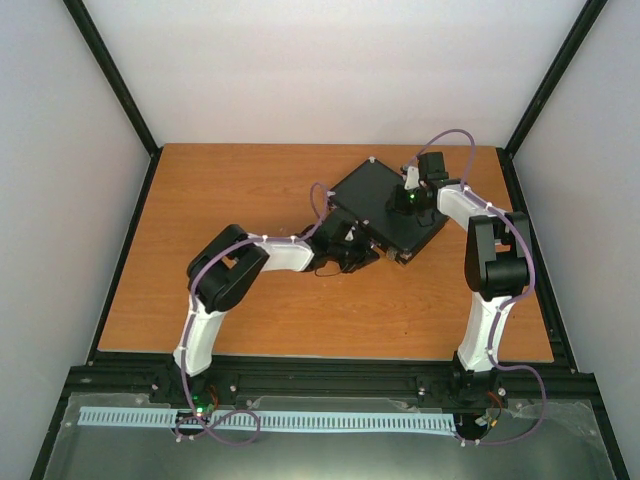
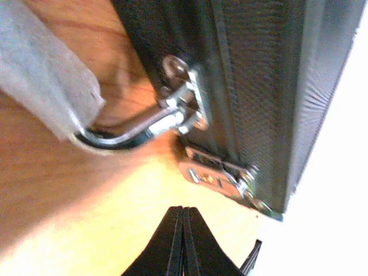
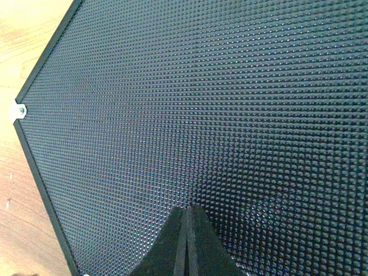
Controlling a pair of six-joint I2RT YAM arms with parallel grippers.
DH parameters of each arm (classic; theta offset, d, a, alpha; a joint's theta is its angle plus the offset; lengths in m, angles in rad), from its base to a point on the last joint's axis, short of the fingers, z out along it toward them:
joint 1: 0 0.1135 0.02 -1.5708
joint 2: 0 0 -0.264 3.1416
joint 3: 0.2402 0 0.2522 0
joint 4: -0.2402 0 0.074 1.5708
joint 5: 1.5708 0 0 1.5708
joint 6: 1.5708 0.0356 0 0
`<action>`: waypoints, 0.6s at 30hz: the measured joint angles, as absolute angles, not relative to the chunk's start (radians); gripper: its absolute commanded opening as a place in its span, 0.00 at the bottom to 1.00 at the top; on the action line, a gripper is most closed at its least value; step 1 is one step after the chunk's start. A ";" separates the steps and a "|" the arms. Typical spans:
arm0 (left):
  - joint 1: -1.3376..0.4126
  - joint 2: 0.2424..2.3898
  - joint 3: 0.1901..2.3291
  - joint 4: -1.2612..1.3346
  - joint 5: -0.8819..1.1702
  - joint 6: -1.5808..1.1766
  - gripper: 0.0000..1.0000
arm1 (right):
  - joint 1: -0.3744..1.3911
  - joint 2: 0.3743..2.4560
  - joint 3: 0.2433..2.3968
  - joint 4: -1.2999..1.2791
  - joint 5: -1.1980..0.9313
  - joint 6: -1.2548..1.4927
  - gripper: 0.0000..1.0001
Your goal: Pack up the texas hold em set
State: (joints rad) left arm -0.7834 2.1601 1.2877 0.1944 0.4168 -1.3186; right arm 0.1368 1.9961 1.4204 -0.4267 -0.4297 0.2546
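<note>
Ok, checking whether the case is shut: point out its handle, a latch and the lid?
handle (image 2: 131, 131): left wrist view, on the curved silver bar.
latch (image 2: 219, 176): left wrist view, on its silver plate.
lid (image 3: 230, 115): right wrist view, on the dimpled black surface.

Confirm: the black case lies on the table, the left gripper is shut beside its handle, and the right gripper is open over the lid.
Wrong on one point: the right gripper is shut, not open; the right wrist view shows it closed tight over the lid of the black case. The left gripper is indeed shut beside the handle.
</note>
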 measured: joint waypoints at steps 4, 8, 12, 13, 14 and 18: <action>-0.783 2.073 1.254 0.146 0.393 -1.266 0.12 | 0.137 1.996 1.420 -0.427 -0.429 0.255 0.03; -0.783 2.017 1.254 0.068 0.372 -1.188 0.54 | 0.137 1.996 1.420 -0.427 -0.424 0.254 0.03; -0.783 1.929 1.243 -0.066 0.318 -1.092 0.99 | 0.138 1.993 1.420 -0.429 -0.413 0.254 0.10; -0.782 1.895 1.238 -0.106 0.299 -1.064 1.00 | 0.139 1.992 1.420 -0.430 -0.410 0.253 0.17; -0.783 1.862 1.236 -0.142 0.280 -1.040 1.00 | 0.140 1.991 1.420 -0.430 -0.409 0.252 0.23; -0.782 1.727 1.235 -0.283 0.202 -0.950 1.00 | 0.147 1.973 1.426 -0.453 -0.393 0.243 0.49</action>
State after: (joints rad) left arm -0.7822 1.7271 1.2346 -0.2829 0.2016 -0.9497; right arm 0.1471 1.9728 1.4261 -0.4530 -0.3927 0.2432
